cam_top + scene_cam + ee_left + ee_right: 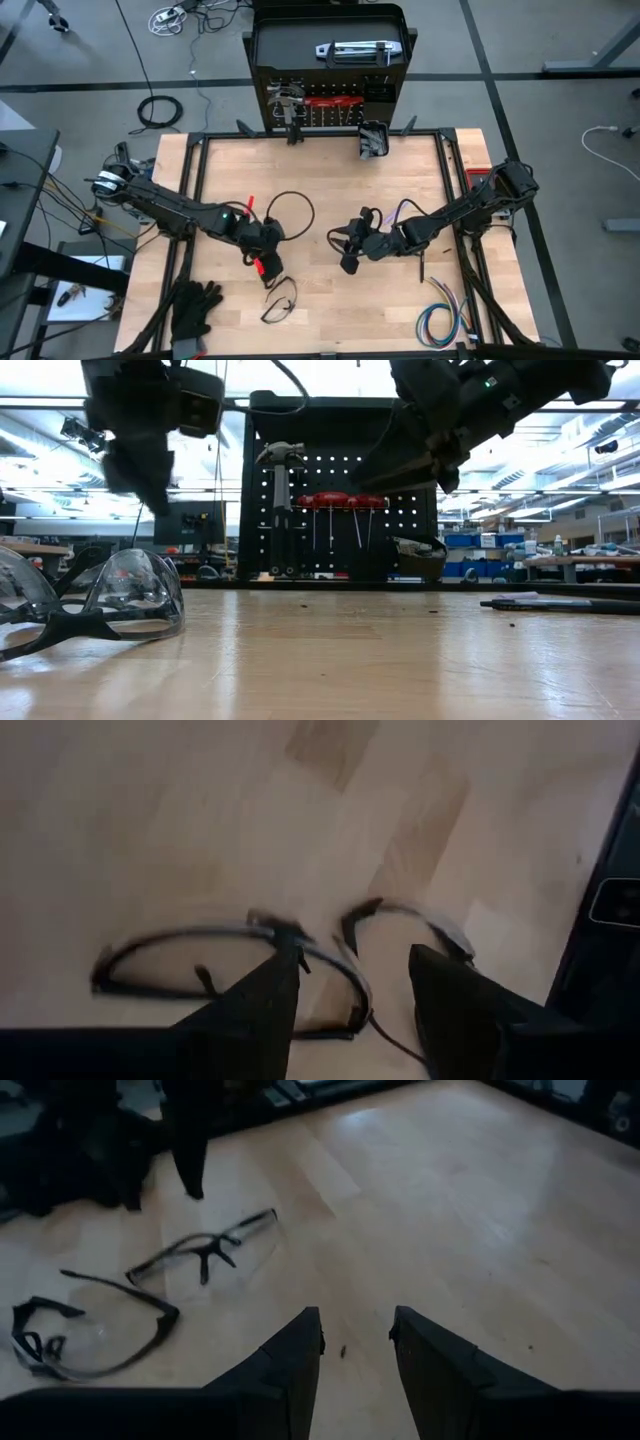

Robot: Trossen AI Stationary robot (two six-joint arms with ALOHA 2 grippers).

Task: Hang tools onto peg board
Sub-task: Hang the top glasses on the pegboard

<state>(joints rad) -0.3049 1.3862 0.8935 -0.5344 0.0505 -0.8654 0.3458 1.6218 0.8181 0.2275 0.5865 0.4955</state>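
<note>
Nearest the low camera, a pair of clear safety glasses (pixel 95 605) lies on the pale wooden tabletop (pixel 400 660), cut off at the picture's left edge. From above, the same pair (pixel 279 300) is seen near the front, beside black gloves (pixel 193 308) and a coloured wire bundle (pixel 440 320).

The left gripper (pixel 268 250) hangs above the tabletop over the glasses; its fingers (pixel 250 1010) stand moderately apart and nothing is held. Something red under it cannot be made out. The right gripper (pixel 350 250) hovers mid-table, its fingers (pixel 285 1370) narrowly parted, empty and touching nothing.

At the far edge the black perforated peg board (pixel 415 480) stands upright. A steel hammer (pixel 280 470) and red-handled tools (pixel 340 502) hang on it, with a small black bin (pixel 373 140) at its right.
</note>
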